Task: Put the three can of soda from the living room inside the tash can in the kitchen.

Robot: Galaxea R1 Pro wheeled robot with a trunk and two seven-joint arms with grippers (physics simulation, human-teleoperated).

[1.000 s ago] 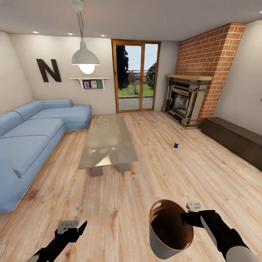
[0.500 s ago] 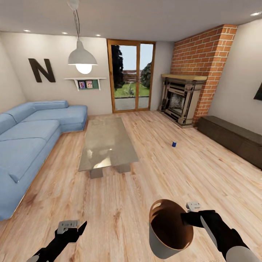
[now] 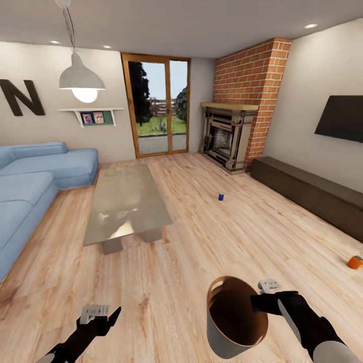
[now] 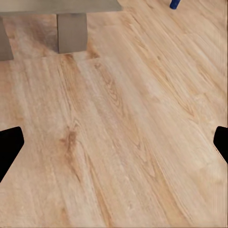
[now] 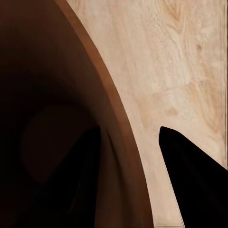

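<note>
In the head view a dark blue can of soda (image 3: 221, 196) stands upright on the living room's wood floor, between the coffee table and the fireplace. An orange can of soda (image 3: 355, 262) sits on the floor at the far right edge. The third can is out of view. My right gripper (image 3: 258, 301) is shut on the rim of the tash can (image 3: 233, 322), pale grey outside and copper-brown inside, which I hold low in front of me. In the right wrist view my fingers straddle its rim (image 5: 124, 123). My left gripper (image 3: 100, 314) is open and empty above bare floor. The blue can (image 4: 175, 4) also shows in the left wrist view.
A glass coffee table (image 3: 128, 201) stands ahead on the left, with the blue sofa (image 3: 30, 184) beyond it. A brick fireplace (image 3: 227, 133), a low dark cabinet (image 3: 312, 194) and a wall TV (image 3: 340, 118) line the right side. Open floor lies between me and both cans.
The whole view has swung to the right. The sofa and the "N" slid left, and the TV and the orange can came into sight. Both arms and the bin hold the same pose.
</note>
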